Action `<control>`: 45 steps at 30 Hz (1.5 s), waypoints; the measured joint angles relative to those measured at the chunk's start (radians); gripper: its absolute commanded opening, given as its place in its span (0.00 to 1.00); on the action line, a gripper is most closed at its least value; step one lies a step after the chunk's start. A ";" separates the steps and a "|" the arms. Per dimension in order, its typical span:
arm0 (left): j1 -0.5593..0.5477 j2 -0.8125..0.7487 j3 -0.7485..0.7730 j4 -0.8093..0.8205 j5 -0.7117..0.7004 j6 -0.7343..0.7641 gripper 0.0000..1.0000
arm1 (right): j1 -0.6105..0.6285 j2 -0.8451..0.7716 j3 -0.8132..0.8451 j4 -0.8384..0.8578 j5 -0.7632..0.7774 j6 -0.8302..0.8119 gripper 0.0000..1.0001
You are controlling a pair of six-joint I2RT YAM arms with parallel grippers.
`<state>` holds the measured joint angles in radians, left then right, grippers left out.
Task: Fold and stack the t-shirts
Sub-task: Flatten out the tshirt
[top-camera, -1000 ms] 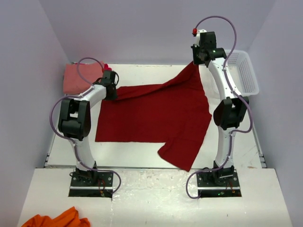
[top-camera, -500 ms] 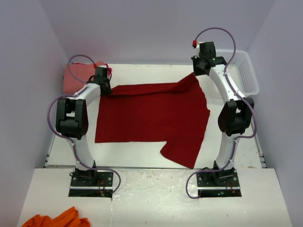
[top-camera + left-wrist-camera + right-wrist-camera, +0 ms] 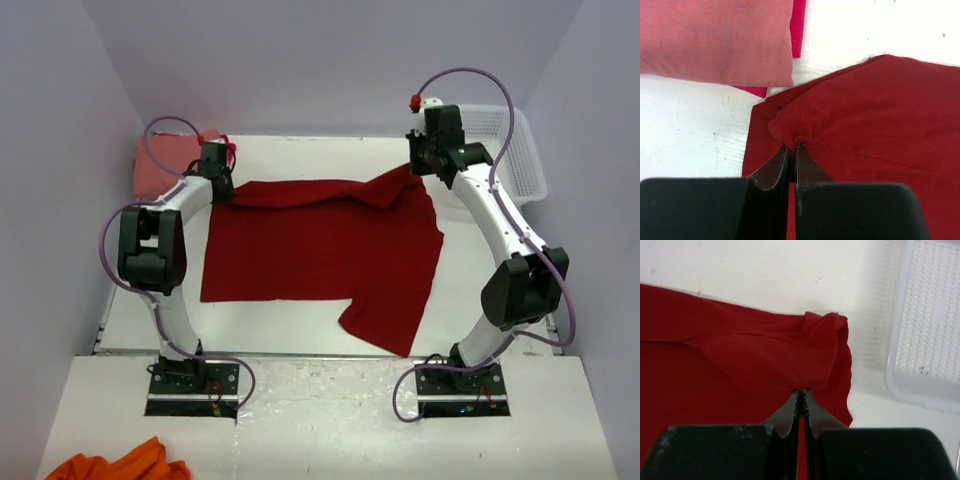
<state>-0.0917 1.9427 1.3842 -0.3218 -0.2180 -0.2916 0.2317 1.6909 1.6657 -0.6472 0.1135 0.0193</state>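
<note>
White bench (image 3: 478, 285) under both arms. Left claw (image 3: 791, 147) pinches the dark red shirt (image 3: 320, 240) at its far-left edge, and right claw (image 3: 801, 391) pinches its far-right corner. Bare bench lies right of the spread shirt. The left wrist view shows the pink shirt (image 3: 715, 40) lying over a bright red shirt (image 3: 799, 25). The basket (image 3: 893, 376) sits near the right claw.

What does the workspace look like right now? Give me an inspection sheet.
Surface: white table, lightly scuffed.
Job's things: dark red shirt spread flat, far corners pinched up; pink shirt folded far left, bright red shirt under it.
Clutter: white basket far right, nothing seen in it; orange cloth at near left corner.
Grippers: left gripper shut on dark red shirt's far left corner; right gripper shut on its far right corner.
Cables: purple cables loop above both arms, off the cloth.
Surroundings: pale walls on three sides.
</note>
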 measured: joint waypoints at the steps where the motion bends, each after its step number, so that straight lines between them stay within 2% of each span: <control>1: 0.000 0.000 0.000 -0.002 0.000 0.000 0.00 | 0.004 -0.003 -0.020 0.005 0.004 0.002 0.00; 6: 0.000 -0.005 0.000 -0.004 0.008 0.000 0.00 | 0.011 0.003 -0.109 0.003 0.026 0.013 0.00; 12: 0.000 -0.100 0.005 -0.003 0.064 0.008 0.00 | 0.010 0.002 -0.112 -0.001 0.053 0.021 0.00; 19: 0.000 -0.176 0.112 0.004 0.100 0.062 0.00 | 0.010 -0.006 -0.112 -0.002 0.060 0.026 0.00; 23: 0.000 -0.149 0.157 0.003 0.094 0.104 0.00 | 0.010 -0.024 -0.112 -0.002 0.060 0.026 0.00; 28: 0.000 -0.037 0.195 -0.011 0.075 0.119 0.00 | 0.010 -0.043 -0.112 -0.003 0.060 0.026 0.00; 34: 0.000 0.032 0.161 -0.071 0.044 0.100 0.00 | 0.011 -0.043 -0.121 -0.009 0.060 0.032 0.00; 45: -0.001 0.032 0.083 -0.108 0.023 0.037 0.00 | 0.023 -0.058 -0.179 -0.039 0.077 0.047 0.00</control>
<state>-0.0929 1.9751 1.4670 -0.4294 -0.1955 -0.2543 0.2550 1.6333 1.4872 -0.6861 0.1905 0.0662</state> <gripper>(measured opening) 0.011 0.009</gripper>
